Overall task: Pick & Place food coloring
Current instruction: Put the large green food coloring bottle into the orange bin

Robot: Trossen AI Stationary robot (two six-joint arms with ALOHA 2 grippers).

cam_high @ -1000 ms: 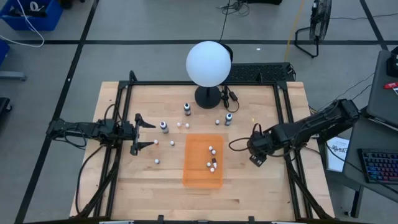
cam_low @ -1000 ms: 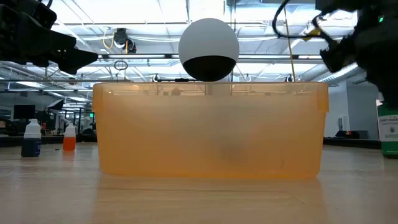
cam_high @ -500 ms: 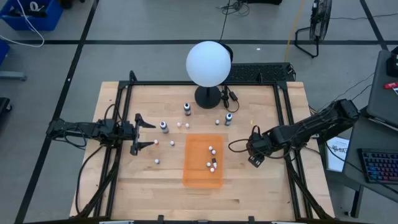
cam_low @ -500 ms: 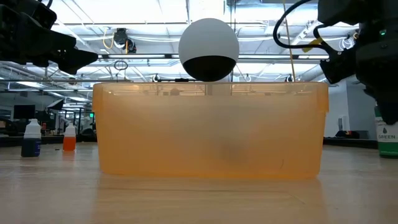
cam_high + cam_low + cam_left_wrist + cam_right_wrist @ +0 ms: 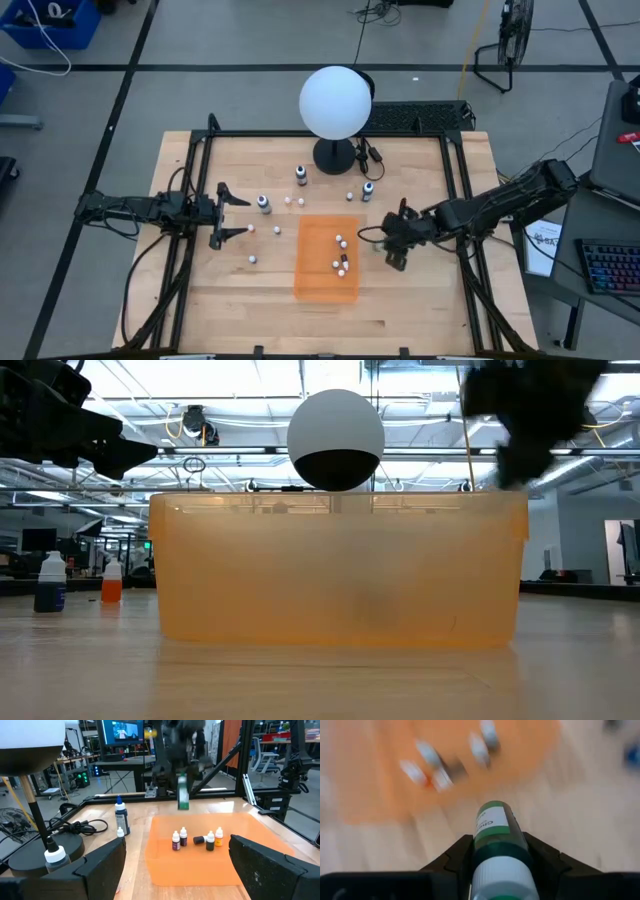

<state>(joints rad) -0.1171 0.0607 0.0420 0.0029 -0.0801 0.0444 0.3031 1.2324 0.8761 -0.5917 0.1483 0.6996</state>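
Observation:
My right gripper (image 5: 393, 250) is shut on a green food coloring bottle (image 5: 495, 827) with a white cap, just off the right edge of the orange tray (image 5: 325, 285). The left wrist view shows the bottle (image 5: 183, 799) hanging over the tray's far edge. Several small bottles (image 5: 196, 840) are in the tray, most upright and one on its side. Three dark bottles (image 5: 264, 204) (image 5: 301, 175) (image 5: 367, 190) and several tiny whitish ones (image 5: 253, 259) stand on the wood. My left gripper (image 5: 228, 213) is open and empty, left of them. My right gripper pinches the green bottle between its two fingers (image 5: 456, 859), on the body just below the white cap (image 5: 501, 876). In the left wrist view the bottle hangs upright below the gripper, clear of the table, its base end (image 5: 183, 806) pointing down.
A white globe lamp (image 5: 335, 102) on a black base (image 5: 334, 157) stands at the table's far middle, with a cable beside it. A black frame (image 5: 195, 180) runs along the table's sides. Bare wood lies in front of the tray.
My right gripper has gone toward the table's left, toward the orange tray, carrying the green bottle with it. In the low view the bottle has left the right side of the picture.

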